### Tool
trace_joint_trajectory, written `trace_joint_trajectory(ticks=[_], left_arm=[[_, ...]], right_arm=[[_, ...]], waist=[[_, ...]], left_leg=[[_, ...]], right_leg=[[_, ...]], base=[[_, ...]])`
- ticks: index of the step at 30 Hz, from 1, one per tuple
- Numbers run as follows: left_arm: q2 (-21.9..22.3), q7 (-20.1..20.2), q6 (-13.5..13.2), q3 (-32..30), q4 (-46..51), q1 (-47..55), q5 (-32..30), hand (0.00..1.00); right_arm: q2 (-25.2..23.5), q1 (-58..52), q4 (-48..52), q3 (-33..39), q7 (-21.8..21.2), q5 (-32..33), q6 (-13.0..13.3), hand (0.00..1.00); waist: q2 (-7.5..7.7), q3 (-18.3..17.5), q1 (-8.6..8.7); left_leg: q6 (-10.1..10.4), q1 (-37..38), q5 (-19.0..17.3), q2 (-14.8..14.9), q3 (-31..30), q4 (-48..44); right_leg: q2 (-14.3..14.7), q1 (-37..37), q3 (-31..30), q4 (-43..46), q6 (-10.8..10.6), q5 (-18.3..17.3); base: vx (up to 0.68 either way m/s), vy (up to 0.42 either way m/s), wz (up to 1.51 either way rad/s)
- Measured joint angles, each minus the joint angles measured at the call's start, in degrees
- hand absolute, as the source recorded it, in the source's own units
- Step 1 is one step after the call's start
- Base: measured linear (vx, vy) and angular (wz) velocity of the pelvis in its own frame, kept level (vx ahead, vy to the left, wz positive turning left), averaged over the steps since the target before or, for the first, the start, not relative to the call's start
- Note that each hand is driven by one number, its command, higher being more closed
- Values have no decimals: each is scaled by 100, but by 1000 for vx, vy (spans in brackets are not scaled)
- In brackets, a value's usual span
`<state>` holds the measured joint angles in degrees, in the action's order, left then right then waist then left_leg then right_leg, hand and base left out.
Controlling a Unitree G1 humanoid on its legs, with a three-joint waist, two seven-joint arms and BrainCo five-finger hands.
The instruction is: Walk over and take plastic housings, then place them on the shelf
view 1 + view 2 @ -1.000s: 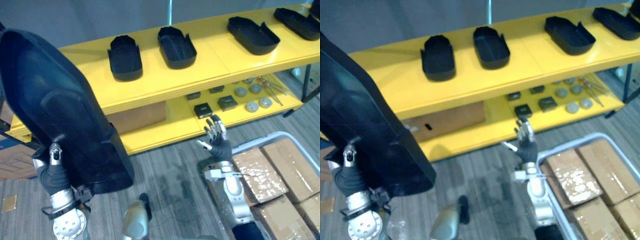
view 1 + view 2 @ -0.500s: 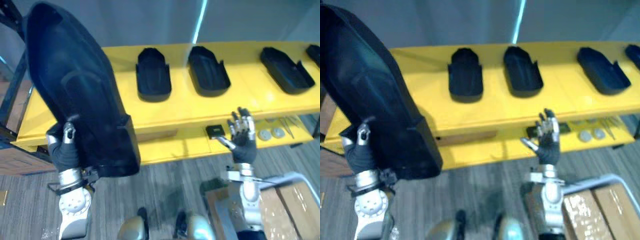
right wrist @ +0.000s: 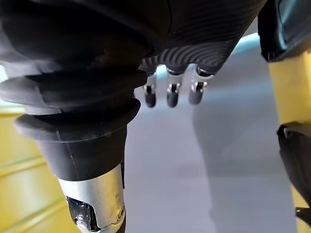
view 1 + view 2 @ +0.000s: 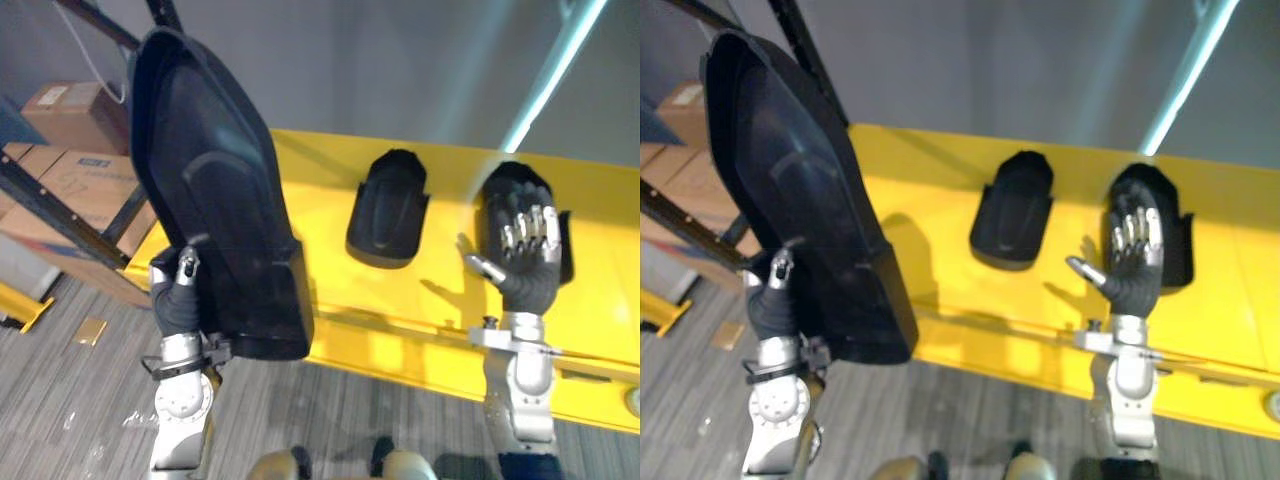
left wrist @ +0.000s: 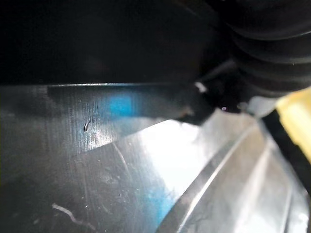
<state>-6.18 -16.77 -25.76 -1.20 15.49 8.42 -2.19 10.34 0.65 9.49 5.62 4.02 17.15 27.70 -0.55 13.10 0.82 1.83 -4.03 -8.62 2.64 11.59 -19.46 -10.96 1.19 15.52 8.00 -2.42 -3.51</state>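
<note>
One housing [image 4: 215, 200] upright, pinched by left fingers [image 4: 186, 266].

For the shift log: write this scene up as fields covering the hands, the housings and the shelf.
left hand: fingers curled on the big housing, held upright
right hand: raised, fingers straight, empty
shelf: yellow, ahead of the robot
on shelf: middle housing between the hands; right housing partly behind the right hand
left side: boxes by a dark rack
</note>
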Motion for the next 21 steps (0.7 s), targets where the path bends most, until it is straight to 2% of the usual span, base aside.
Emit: trace_joint_trajectory(ticks=[1,2,3,4,5,6,8,9,10,12,14,16,18,21], left_arm=[[20,-8,-24,14,-5,79,-7,100],[40,-12,-34,13,-10,116,-14,100],[65,-36,-47,15,-21,143,-23,100],[64,-36,-55,11,-50,146,-46,100],[27,-34,-55,5,-54,121,-48,100],[-20,-16,-55,2,-90,51,-50,100],[-131,142,-46,-23,-150,-22,-41,100],[-171,188,-42,-22,-150,-22,-42,100],[-288,295,-39,-29,-151,-21,-41,100],[-355,397,-38,-38,-150,-19,2,100],[-347,406,-11,-14,-150,-15,89,100],[-283,328,14,99,-151,-8,140,100],[-183,218,41,276,-153,-8,133,100],[-81,100,44,317,-339,-6,156,100]], right_arm=[[5,106,-50,2,47,-3,23,0],[13,142,-69,-18,92,-3,32,0],[33,219,-94,-28,145,4,74,0],[23,200,-98,-18,197,5,79,0],[-29,154,-98,0,274,3,81,0],[-123,75,-106,13,377,-5,82,0],[-482,-260,-112,-58,619,-3,88,0],[-576,-334,-113,-85,648,-5,89,0],[-762,-440,-114,-141,738,-61,95,0],[-836,-442,-118,-210,753,-197,102,0],[-833,-482,-118,-289,763,-401,107,0],[-814,-585,-117,-263,785,-455,111,0],[-792,-731,-120,-130,772,-459,113,0],[-598,-840,-136,100,720,-568,117,0]], waist=[[-119,-27,14],[-150,-20,2],[-330,-36,2],[-405,-84,12],[-444,-108,74],[-452,-114,163],[-166,-99,174],[-119,-114,164],[-35,-154,149],[-15,-166,149],[-47,-189,215],[-68,-188,312],[-141,-215,333],[-211,-204,321]], left_leg=[[121,88,78,309,-18,175],[200,167,177,446,-42,298],[341,362,377,642,-216,467],[467,465,111,580,-273,538],[481,532,-153,539,-200,586],[468,558,-308,436,-149,597],[319,614,-382,144,62,567],[287,608,-395,113,126,559],[216,610,-390,78,287,595],[179,663,-369,105,426,680],[177,686,-335,216,474,697],[197,650,-284,271,448,715],[184,588,-209,315,395,729],[-34,438,-23,412,366,327]], right_leg=[[26,-58,-174,116,-24,-14],[31,-101,-261,193,-58,-36],[18,-227,-532,419,-291,-153],[-18,-375,-725,557,-365,-187],[-93,-444,-818,598,-480,-231],[-176,-439,-864,612,-578,-192],[-438,-388,-1094,419,-753,-1],[-471,-388,-1101,340,-724,85],[-499,-388,-1065,169,-554,218],[-449,-396,-873,129,-461,264],[-172,-288,-923,-129,-422,294],[-93,-223,-875,-290,-435,402],[-19,-224,-795,-361,-478,429],[12,-215,-778,-211,-435,230]], base=[[-32,149,-49],[-46,263,-88],[-77,400,-92],[-72,382,-89],[-88,373,-45],[-87,327,-24],[-88,278,-30],[-72,237,-43],[-57,200,-33],[-14,116,-39],[52,5,-23],[54,-52,10],[57,-87,11],[47,-122,3]])
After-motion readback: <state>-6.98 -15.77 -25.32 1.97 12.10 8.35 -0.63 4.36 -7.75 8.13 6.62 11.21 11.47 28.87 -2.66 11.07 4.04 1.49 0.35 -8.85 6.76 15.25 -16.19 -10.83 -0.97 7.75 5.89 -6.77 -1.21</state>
